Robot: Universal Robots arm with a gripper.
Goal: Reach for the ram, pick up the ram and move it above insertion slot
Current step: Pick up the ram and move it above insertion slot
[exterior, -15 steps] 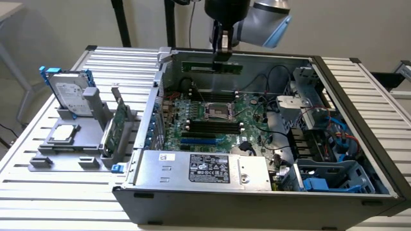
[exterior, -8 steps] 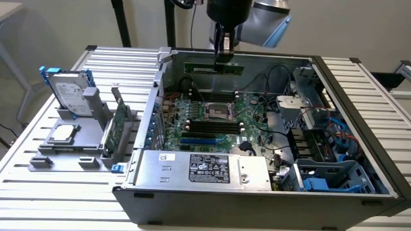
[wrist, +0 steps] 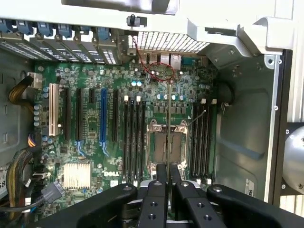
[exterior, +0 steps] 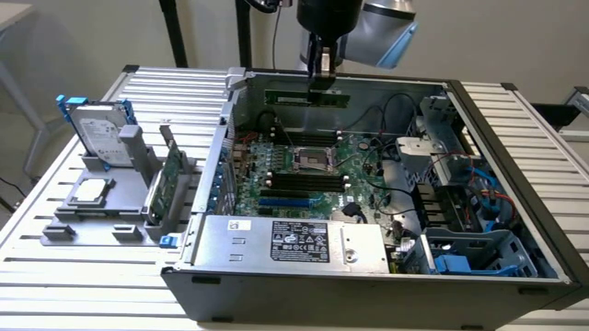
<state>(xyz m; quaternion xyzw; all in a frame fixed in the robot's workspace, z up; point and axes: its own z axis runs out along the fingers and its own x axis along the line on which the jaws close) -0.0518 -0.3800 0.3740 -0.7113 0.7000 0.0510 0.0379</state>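
Observation:
The ram, a thin green stick, hangs level in the air over the back part of the open computer case. My gripper is shut on its top edge near the stick's middle. In the wrist view the ram shows edge-on as a thin line running out from between my fingertips, over the motherboard's processor socket. Black memory slots lie on one side of the socket and more memory slots on the other. In the exterior view the slots sit well below the ram.
At the exterior view's left a grey holder carries a silver hard drive with blue rails and a larger green card. A power supply box fills the case's front. Cables and a drive cage crowd the case's right side.

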